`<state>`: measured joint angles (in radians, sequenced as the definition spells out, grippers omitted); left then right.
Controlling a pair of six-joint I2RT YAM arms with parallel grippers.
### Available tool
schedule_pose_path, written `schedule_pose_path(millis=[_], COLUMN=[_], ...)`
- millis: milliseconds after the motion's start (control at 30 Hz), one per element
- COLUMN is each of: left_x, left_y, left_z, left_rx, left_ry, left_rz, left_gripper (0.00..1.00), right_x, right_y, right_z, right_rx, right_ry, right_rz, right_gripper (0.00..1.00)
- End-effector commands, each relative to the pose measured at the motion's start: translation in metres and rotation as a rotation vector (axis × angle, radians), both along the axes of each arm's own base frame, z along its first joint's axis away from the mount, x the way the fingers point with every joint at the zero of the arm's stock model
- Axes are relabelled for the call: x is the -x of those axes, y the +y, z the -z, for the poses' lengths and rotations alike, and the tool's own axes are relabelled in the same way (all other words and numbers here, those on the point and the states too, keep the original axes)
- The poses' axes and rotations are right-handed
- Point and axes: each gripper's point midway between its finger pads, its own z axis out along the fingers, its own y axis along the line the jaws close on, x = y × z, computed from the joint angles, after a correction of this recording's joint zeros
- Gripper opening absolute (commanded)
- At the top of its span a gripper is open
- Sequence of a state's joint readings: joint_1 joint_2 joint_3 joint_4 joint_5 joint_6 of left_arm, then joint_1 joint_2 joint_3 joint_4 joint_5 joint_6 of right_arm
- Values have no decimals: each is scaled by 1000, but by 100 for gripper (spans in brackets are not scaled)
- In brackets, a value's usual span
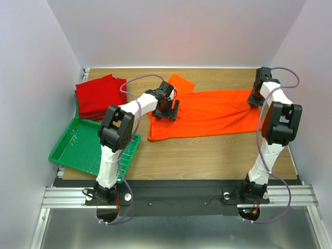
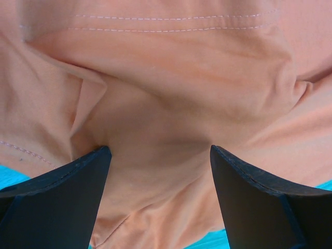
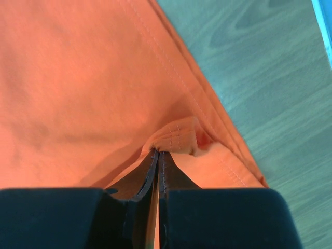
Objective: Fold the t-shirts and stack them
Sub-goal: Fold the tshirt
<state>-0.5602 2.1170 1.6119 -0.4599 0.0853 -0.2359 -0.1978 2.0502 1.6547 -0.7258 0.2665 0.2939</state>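
The bright orange t-shirt (image 1: 212,111) lies spread across the middle of the wooden table, folded lengthwise. My left gripper (image 1: 168,107) is open right over its left end, near the sleeve; in the left wrist view the cloth (image 2: 171,98) fills the gap between the two fingers (image 2: 57,192). My right gripper (image 1: 254,98) is shut on the shirt's right hem; the right wrist view shows a pinched fold of stitched hem (image 3: 179,136) at the fingertips. Deep red folded t-shirts (image 1: 98,96) are stacked at the far left.
A green plastic grid tray (image 1: 85,148) sits at the near left, beside the left arm's base. White walls close the table on three sides. Bare wood (image 1: 207,155) lies in front of the orange shirt.
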Motion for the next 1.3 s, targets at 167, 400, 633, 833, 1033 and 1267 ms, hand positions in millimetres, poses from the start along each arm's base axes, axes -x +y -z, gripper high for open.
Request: schedule_pose_path(millis=[167, 400, 633, 833, 1033, 1267], left_x=[-4, -14, -32, -44, -41, -29], left_y=[32, 23, 14, 9, -4, -21], left_z=[3, -13, -43, -83, -87, -60], left_rx=[-65, -17, 19, 64, 132, 195], left_ry=[11, -33, -88, -176, -179, -113], left_rz=[-109, -100, -111, -125, -71, 32], left_gripper=[91, 91, 91, 92, 94, 93], right_x=[-39, -54, -49, -23, -19, -14], right_y=[-21, -14, -24, -6, 15, 24], right_z=[-9, 0, -42, -40, -15, 20], right_rx=[28, -19, 7, -62, -171, -223], right_ry=[-86, -99, -170, -149, -139, -97], right_rz=[35, 12, 16, -28, -59, -66], right_gripper=[7, 30, 66, 66, 65, 64])
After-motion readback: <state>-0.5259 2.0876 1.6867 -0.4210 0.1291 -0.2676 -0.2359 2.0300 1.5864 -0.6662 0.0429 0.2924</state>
